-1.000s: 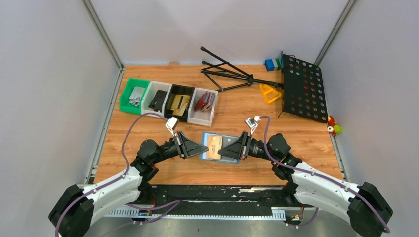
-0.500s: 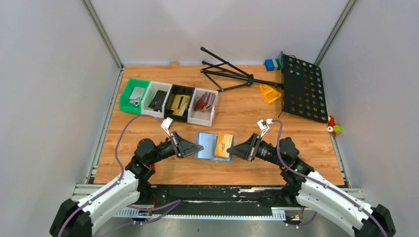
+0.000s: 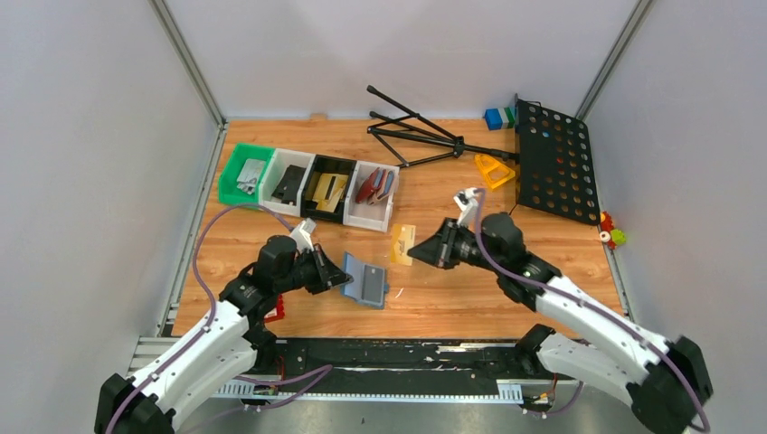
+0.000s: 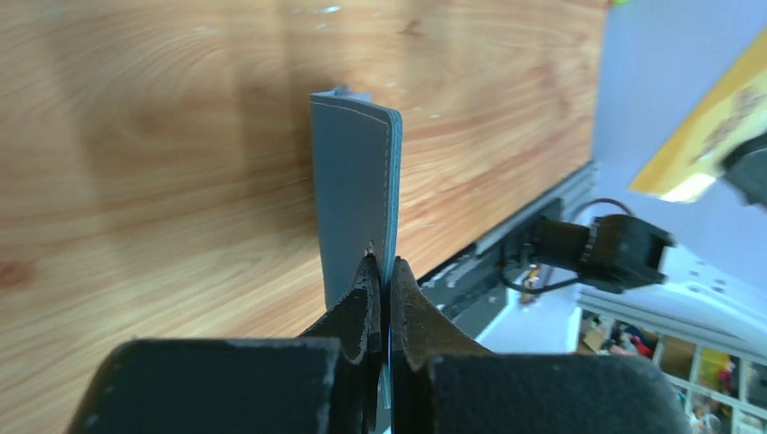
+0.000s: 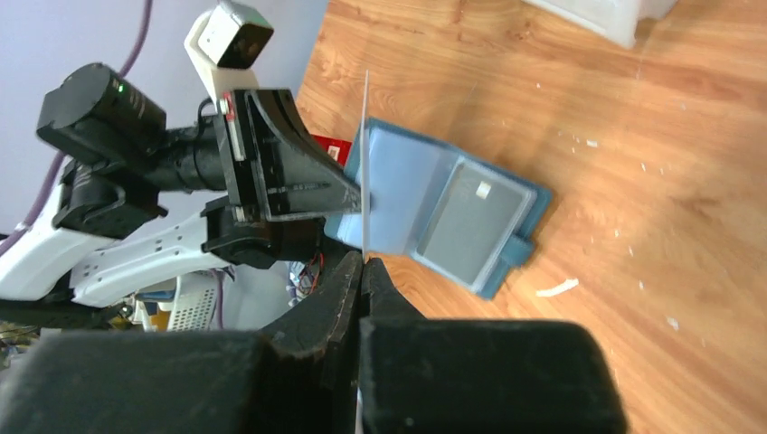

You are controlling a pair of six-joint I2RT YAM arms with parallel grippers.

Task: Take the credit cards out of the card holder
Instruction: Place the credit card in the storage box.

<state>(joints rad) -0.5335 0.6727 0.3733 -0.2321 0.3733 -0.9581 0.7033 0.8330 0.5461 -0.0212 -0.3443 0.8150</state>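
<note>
My left gripper (image 3: 342, 275) is shut on one edge of the slate-blue card holder (image 3: 366, 282), which hangs open and tilted just over the table. In the left wrist view the holder (image 4: 355, 194) stands edge-on between my fingers. The right wrist view shows its lighter inside (image 5: 425, 194) with a grey card (image 5: 475, 215) in a slot. My right gripper (image 3: 414, 250) is shut on a gold-tan credit card (image 3: 402, 244), held clear of the holder to its back right. That card shows as a thin edge in the right wrist view (image 5: 364, 154).
A row of bins stands at the back left: green (image 3: 242, 174), white (image 3: 288, 183), black with gold cards (image 3: 327, 190), white with a dark red wallet (image 3: 374, 192). A black music stand (image 3: 553, 161), its tripod (image 3: 416, 136) and a yellow piece (image 3: 494, 170) lie at the back right.
The gold-tan card has come out of the holder and moved back with my right gripper. My left gripper has drawn the holder to the left and nearer, tilting it.
</note>
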